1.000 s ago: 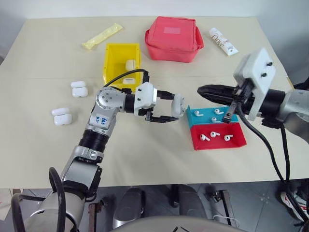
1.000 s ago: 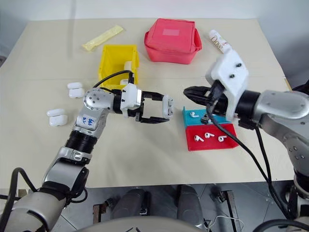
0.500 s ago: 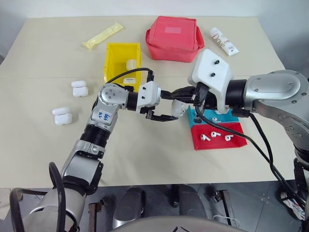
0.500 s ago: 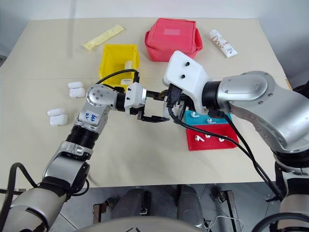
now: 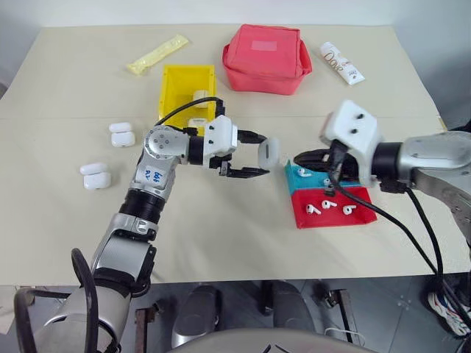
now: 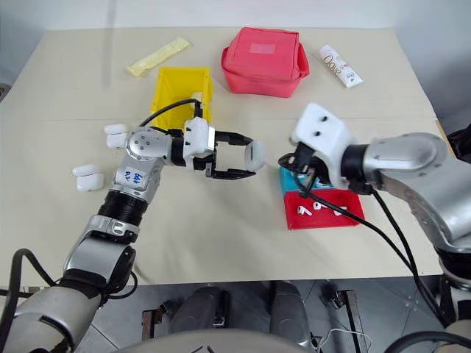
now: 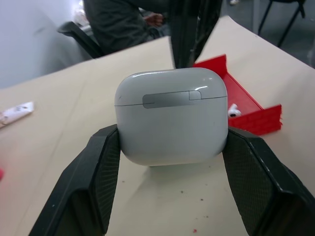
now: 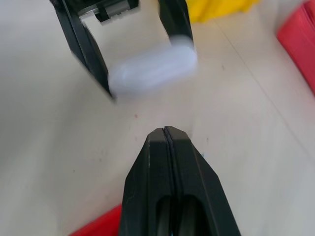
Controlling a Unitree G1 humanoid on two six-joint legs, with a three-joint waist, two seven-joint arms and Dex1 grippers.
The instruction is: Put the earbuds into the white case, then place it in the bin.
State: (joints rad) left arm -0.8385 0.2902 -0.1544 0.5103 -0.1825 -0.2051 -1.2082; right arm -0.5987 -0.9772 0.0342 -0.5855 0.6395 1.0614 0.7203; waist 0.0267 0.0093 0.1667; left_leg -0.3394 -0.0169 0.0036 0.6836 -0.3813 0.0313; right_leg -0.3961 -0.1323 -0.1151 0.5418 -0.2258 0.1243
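Case point(image 7: 171, 115) sits clamped between the two fingers of the left gripper point(image 5: 254, 156), held up over the middle of the table point(image 5: 221, 235) with its lid shut. It looks light, hard and glossy, so probably slippery; the narrow ends, where the pads point(image 7: 96, 169) already press, seem the safest hold, leaving the lid seam free to open. Just right of it the right gripper point(image 5: 303, 158) hovers with fingers pressed together and nothing between them, over the near edge of the blue tray point(image 5: 294, 176). Earbuds point(image 5: 327, 204) lie in that tray and in the red tray point(image 5: 360, 215) nearer: tiny, smooth, likely to skid, best pinched across the stem. Bin point(image 5: 175, 84) stands at far left of the case, with cases already inside. Spare cases point(image 5: 96, 176) lie far left; a red pouch point(image 5: 265, 59) sits beyond.
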